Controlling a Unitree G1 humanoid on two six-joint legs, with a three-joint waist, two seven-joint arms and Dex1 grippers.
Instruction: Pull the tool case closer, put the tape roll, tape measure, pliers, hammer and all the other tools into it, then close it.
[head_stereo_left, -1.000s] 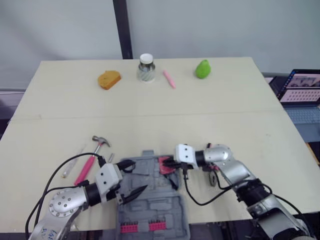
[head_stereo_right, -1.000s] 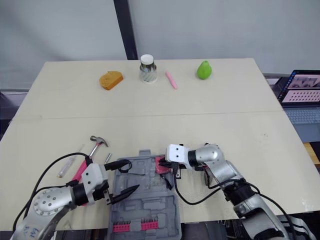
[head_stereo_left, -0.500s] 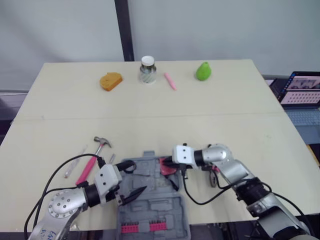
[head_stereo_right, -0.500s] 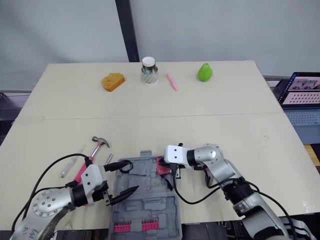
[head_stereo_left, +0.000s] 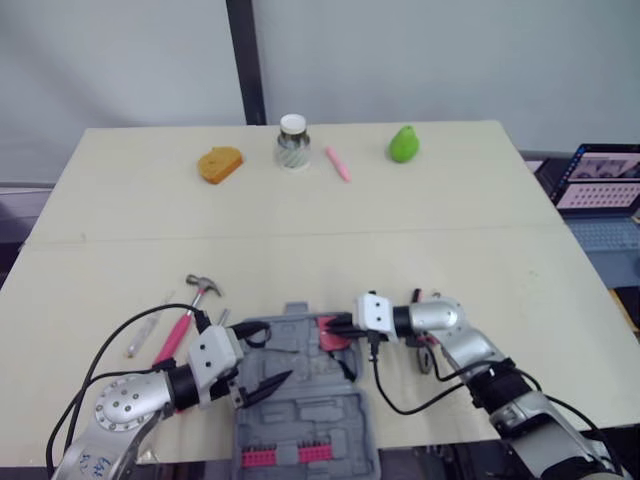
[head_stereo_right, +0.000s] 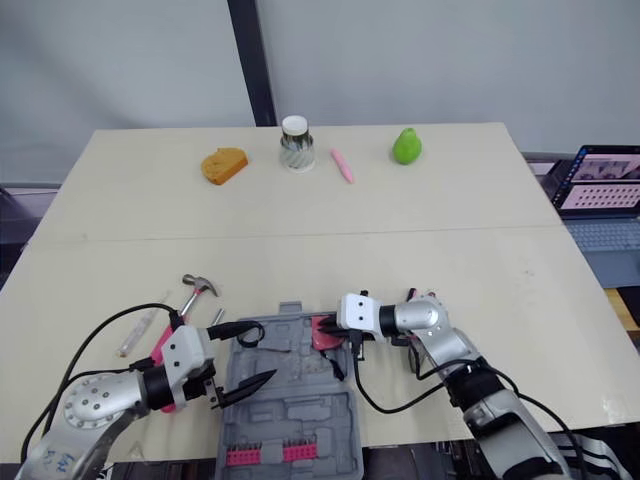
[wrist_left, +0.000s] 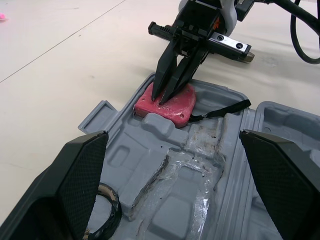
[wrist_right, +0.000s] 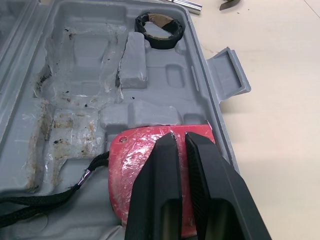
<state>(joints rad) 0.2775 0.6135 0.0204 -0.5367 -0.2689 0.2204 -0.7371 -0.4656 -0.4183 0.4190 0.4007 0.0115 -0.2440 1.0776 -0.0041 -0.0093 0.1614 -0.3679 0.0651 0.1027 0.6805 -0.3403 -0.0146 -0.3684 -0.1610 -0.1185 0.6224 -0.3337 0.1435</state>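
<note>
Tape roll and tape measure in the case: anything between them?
No tool: only bare moulded ridges of the tool case separate the tape roll from the tape measure, seen in the right wrist view.

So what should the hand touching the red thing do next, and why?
Probably lift the right gripper away: its closed fingers just rest on the tape measure, which already lies in the case, while the hammer waits outside on the table.
</note>
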